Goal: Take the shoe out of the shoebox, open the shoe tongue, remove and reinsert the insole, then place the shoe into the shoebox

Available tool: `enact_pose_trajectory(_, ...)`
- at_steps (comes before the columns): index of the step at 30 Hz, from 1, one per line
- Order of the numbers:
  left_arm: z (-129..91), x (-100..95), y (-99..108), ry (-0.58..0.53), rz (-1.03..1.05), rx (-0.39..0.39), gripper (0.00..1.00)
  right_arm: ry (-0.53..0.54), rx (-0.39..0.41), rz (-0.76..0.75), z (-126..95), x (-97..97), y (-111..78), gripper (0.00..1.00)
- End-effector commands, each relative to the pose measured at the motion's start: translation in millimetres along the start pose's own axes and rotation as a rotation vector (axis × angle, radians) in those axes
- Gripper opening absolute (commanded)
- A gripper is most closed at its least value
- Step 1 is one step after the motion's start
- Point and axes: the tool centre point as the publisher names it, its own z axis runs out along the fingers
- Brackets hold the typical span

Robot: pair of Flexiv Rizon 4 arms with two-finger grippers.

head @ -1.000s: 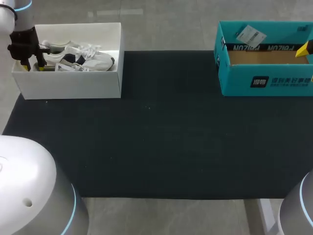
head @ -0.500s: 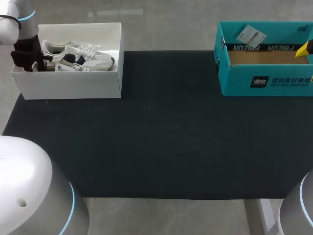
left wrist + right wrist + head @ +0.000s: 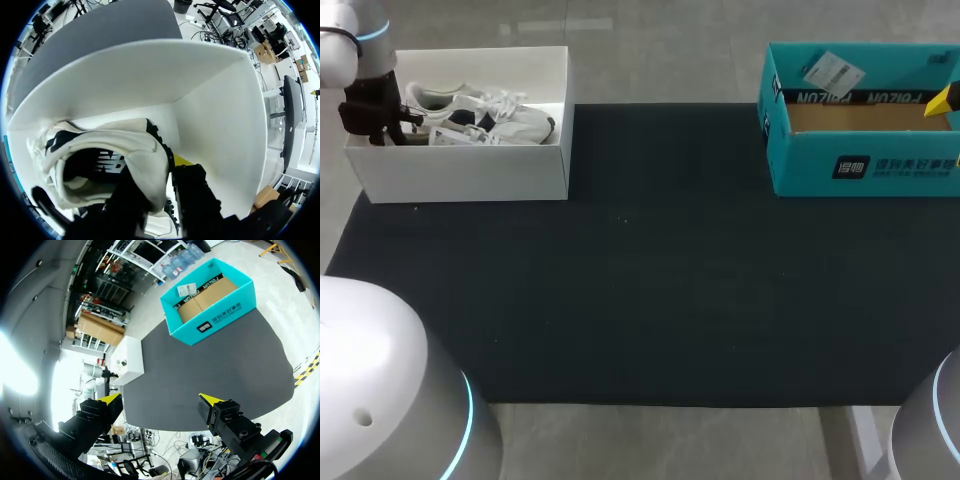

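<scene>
A white sneaker with dark side marks (image 3: 480, 115) lies in the white shoebox (image 3: 460, 172) at the far left, its toe toward the table's middle. My left gripper (image 3: 375, 115) reaches down into the box at the shoe's heel end. In the left wrist view the gripper (image 3: 160, 200) is shut on the heel collar of the sneaker (image 3: 110, 150), one finger inside the opening and one outside against the box wall (image 3: 210, 115). My right gripper (image 3: 160, 398) hangs open and holds nothing, high beyond the right side; one yellow fingertip (image 3: 945, 97) shows over the teal box.
A teal cardboard box (image 3: 860, 165) with a brown floor and a white label stands open at the far right. A black mat (image 3: 640, 280) covers the table between the two boxes. The right wrist view shows the teal box (image 3: 210, 305) and the white box (image 3: 127, 357).
My left gripper has shifted slightly back and down at the shoe's heel, and its fingers have come together onto the heel collar. The right arm has kept still.
</scene>
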Motion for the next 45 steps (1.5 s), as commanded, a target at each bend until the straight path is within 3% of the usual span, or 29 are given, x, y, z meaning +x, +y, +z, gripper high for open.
enact_pose_trajectory(1,-10.5,-1.6,2.1,-0.008,0.03,0.003,0.0,-0.002,0.0,0.002,0.9,0.2,0.5,1.0)
enact_pose_trajectory(8,-46.2,-2.0,1.9,0.001,0.038,0.013,0.0,-0.002,0.0,0.002,0.9,0.2,0.5,1.0)
enact_pose_trajectory(16,-99.3,-0.7,-1.8,0.001,0.049,-0.009,0.0,-0.002,0.0,0.002,0.9,0.2,0.5,1.0)
enact_pose_trajectory(27,-173.3,2.7,-7.3,0.013,0.051,0.022,0.0,-0.002,0.0,0.002,0.9,0.2,0.5,1.0)
enact_pose_trajectory(33,-209.5,4.0,-8.7,0.044,0.047,-0.009,0.0,-0.002,0.0,0.002,0.9,0.2,0.5,1.0)
enact_pose_trajectory(45,-254.8,-1.1,-4.5,0.062,0.041,-0.08,0.0,-0.002,0.0,0.002,0.9,0.2,0.5,1.0)
